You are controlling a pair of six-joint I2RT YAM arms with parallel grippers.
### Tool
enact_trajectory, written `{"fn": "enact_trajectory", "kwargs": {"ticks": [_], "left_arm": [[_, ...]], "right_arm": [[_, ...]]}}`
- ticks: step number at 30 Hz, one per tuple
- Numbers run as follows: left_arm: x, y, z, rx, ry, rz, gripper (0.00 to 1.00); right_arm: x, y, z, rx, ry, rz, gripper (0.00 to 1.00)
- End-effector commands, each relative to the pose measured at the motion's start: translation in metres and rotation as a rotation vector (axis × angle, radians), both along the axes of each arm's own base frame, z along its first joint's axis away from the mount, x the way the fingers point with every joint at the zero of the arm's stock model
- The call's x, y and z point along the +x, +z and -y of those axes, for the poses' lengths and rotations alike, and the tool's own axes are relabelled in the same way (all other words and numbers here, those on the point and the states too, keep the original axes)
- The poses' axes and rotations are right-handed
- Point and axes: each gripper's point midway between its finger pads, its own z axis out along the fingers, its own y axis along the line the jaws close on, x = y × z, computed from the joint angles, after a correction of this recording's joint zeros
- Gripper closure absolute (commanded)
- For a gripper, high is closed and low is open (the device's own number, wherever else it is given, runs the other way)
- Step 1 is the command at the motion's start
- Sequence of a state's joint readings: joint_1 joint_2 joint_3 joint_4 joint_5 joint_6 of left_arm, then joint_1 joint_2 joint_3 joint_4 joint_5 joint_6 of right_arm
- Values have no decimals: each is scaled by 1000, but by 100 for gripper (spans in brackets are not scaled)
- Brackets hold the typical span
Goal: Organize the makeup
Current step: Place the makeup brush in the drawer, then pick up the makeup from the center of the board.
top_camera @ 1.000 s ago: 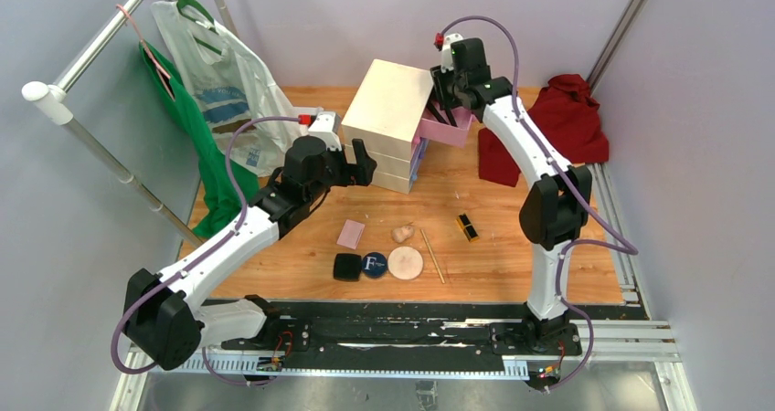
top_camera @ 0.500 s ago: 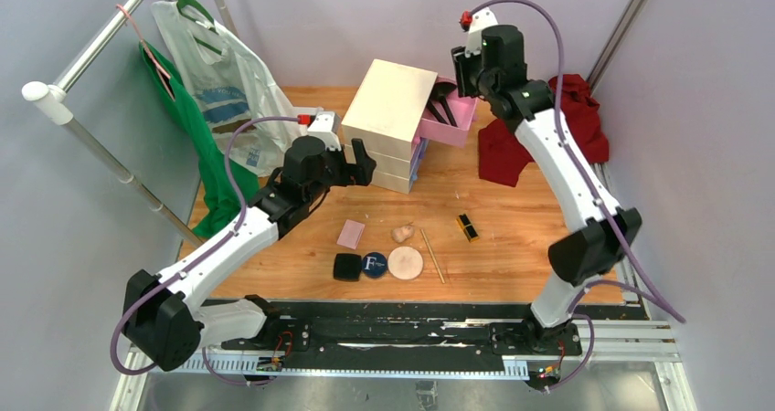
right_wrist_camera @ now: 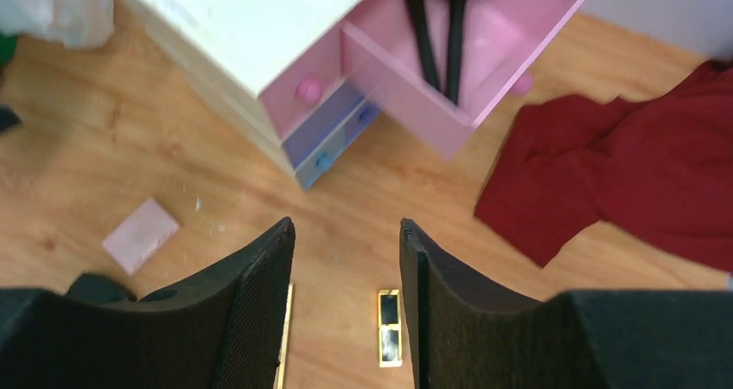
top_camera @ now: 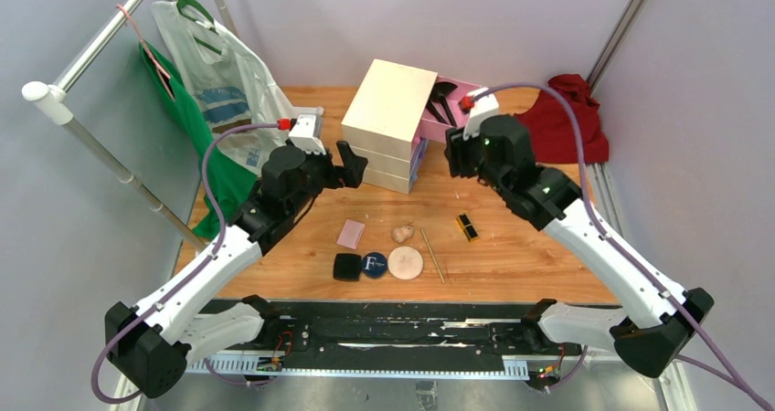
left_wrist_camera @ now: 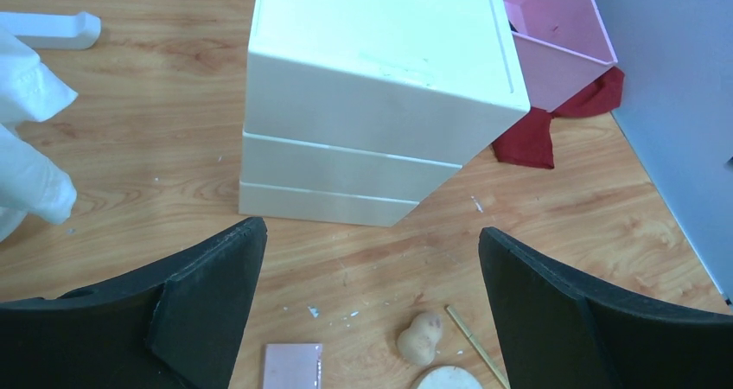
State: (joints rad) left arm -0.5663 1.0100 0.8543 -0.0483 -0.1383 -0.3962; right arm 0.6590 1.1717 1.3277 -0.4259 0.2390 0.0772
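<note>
On the table lie a black square compact (top_camera: 347, 267), a round navy compact (top_camera: 373, 265), a beige round puff (top_camera: 405, 263), a pink square (top_camera: 350, 234), a beige sponge (top_camera: 401, 233), a pencil (top_camera: 432, 255) and a black-gold lipstick (top_camera: 468, 226). Black brushes (top_camera: 445, 105) lie in the open pink drawer (top_camera: 457, 123). My left gripper (left_wrist_camera: 370, 232) is open and empty, above the sponge (left_wrist_camera: 421, 335) and pink square (left_wrist_camera: 292, 365). My right gripper (right_wrist_camera: 346, 226) is open and empty, above the lipstick (right_wrist_camera: 389, 340), in front of the drawer (right_wrist_camera: 484, 69).
The cream chest (top_camera: 391, 119) stands at the back middle. A red cloth (top_camera: 557, 123) lies at the back right. A white bag (top_camera: 224, 82) and green cloth hang on a rail at the left.
My right arm has drawn back from the pink drawer and moved up and toward the table's middle, empty. The brushes stay in the drawer. My left gripper has shifted slightly.
</note>
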Motion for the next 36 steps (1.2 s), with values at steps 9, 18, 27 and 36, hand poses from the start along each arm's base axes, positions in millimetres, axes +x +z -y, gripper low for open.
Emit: {"fn": "enact_trajectory", "kwargs": {"ticks": [9, 18, 27, 36], "left_arm": [[-4, 3, 4, 17, -25, -20, 2], [-2, -1, 0, 29, -2, -25, 2], [0, -5, -1, 38, 7, -34, 2], [2, -9, 0, 42, 9, -39, 2]], "right_arm": [[-55, -146, -22, -87, 56, -301, 53], [-91, -214, -41, -41, 168, -453, 54], [-107, -249, -53, -89, 205, -516, 54], [-112, -283, -56, -115, 202, -575, 57]]}}
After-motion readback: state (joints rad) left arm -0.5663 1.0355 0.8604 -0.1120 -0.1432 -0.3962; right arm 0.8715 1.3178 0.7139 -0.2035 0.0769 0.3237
